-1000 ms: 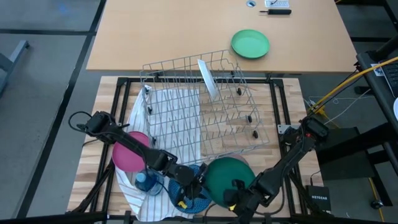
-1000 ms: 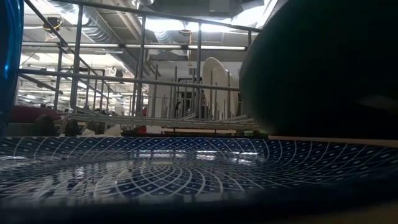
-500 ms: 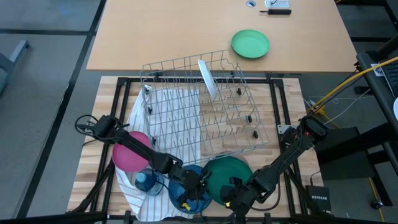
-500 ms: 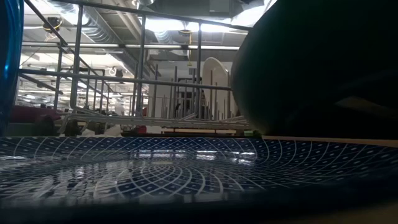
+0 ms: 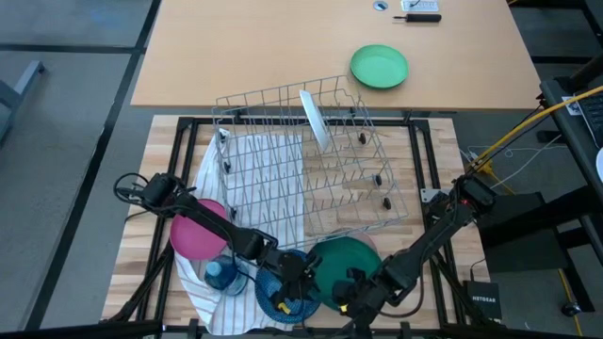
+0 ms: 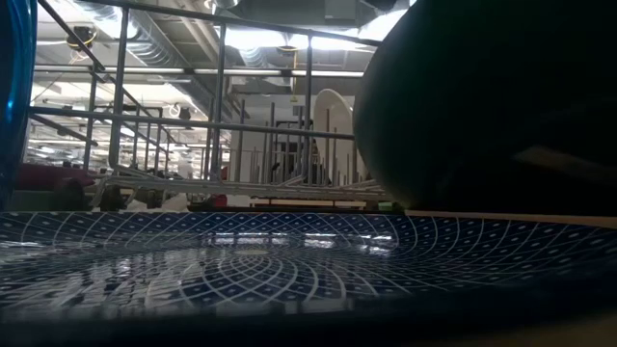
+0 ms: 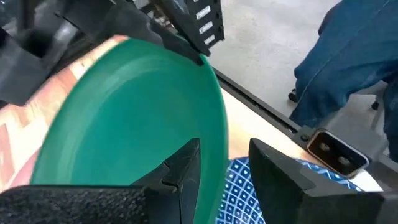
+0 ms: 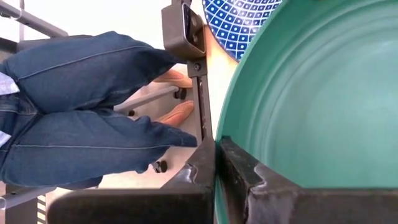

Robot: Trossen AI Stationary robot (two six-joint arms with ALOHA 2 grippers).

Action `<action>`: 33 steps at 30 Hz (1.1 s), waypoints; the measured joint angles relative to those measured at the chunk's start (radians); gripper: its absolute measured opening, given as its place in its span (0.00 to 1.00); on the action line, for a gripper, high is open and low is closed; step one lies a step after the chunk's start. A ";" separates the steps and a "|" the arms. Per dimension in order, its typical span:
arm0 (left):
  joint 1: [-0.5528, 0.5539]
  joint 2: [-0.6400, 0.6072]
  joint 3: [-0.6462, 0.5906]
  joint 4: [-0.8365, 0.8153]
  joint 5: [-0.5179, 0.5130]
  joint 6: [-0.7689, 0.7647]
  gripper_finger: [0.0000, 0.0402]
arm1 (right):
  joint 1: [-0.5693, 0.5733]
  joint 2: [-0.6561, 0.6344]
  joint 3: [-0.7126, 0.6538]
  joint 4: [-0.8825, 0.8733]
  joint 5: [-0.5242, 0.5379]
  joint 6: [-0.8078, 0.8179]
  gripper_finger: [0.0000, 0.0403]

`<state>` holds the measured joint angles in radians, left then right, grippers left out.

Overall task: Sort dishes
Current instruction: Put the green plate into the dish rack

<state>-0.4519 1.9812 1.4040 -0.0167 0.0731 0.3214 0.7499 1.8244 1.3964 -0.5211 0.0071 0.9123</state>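
Right wrist view is showing me the right gripper clamping the dark green plate by its rim; overhead, that grip is hiding under the arm. My left gripper is hanging parted beside the plate's edge, over the blue patterned plate. Both are crowding the table's near edge, the wire rack sitting just beyond.

The dark green plate looks smooth and glossy. The blue patterned plate shines like glazed ceramic. The rack is thin bare wire, over striped cloth on a matt wooden desk.
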 joint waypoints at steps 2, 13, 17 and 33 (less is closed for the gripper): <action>0.000 0.004 0.000 -0.002 0.002 0.000 0.31 | -0.005 0.000 0.000 0.001 0.000 0.000 0.03; 0.001 0.060 0.000 0.003 0.002 0.002 0.31 | -0.018 0.000 0.000 0.005 0.000 0.000 0.03; 0.002 0.066 0.000 0.009 -0.031 0.024 0.31 | -0.018 0.000 0.000 0.005 0.001 0.000 0.03; -0.002 0.068 0.000 0.010 -0.088 0.187 0.01 | -0.020 -0.001 0.000 0.004 -0.083 0.004 0.04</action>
<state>-0.4543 2.0495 1.4040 -0.0068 -0.0152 0.5083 0.7300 1.8233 1.3964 -0.5173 -0.0762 0.9165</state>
